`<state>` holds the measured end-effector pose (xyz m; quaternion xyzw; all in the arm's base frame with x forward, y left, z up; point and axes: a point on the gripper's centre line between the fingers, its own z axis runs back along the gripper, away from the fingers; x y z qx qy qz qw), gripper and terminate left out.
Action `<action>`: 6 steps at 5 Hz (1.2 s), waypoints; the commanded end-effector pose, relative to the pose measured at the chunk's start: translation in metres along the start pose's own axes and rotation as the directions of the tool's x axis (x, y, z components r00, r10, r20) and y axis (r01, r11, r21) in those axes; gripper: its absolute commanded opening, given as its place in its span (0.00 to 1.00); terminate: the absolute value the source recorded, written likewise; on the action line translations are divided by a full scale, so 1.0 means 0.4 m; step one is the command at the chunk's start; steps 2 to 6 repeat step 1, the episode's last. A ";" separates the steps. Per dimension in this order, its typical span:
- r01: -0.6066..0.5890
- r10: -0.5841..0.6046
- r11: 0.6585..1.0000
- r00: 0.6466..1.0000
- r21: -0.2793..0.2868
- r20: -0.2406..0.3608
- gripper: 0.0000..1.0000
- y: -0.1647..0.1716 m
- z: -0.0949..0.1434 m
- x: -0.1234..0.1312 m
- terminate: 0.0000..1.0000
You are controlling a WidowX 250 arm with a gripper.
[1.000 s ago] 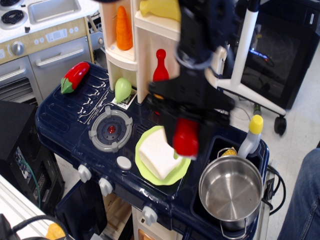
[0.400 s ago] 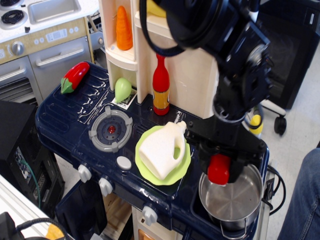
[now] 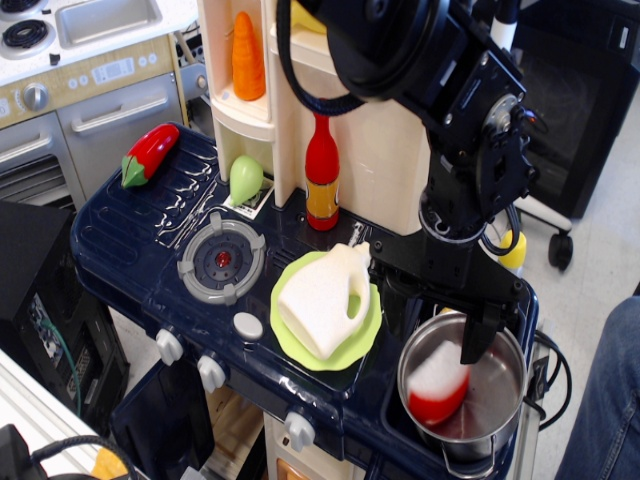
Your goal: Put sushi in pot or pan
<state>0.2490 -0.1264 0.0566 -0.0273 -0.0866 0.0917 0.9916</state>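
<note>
Released, sushi [image 3: 437, 390] now lies in pot [image 3: 505, 392] below the open, empty end effector [image 3: 448, 335].

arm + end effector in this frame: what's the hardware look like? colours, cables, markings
Arm: all black, bulky rounded joint housings with circular caps. A black cable loops off the upper links at the left, and thinner ones run beside the wrist. The end effector is black too, a wide crossbar with slim straight fingers. No markings or labels are legible.

Bright, even indoor light, glare on the steel pot [image 3: 497, 392], sushi [image 3: 438, 384] slightly motion-blurred.
</note>
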 end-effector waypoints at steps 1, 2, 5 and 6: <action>0.013 -0.012 1.000 1.000 -0.016 0.024 1.00 -0.003 0.022 0.013 1.00; 0.013 -0.012 1.000 1.000 -0.016 0.024 1.00 -0.003 0.022 0.013 1.00; 0.013 -0.012 1.000 1.000 -0.016 0.024 1.00 -0.003 0.022 0.013 1.00; 0.013 -0.012 1.000 1.000 -0.016 0.024 1.00 -0.003 0.022 0.013 1.00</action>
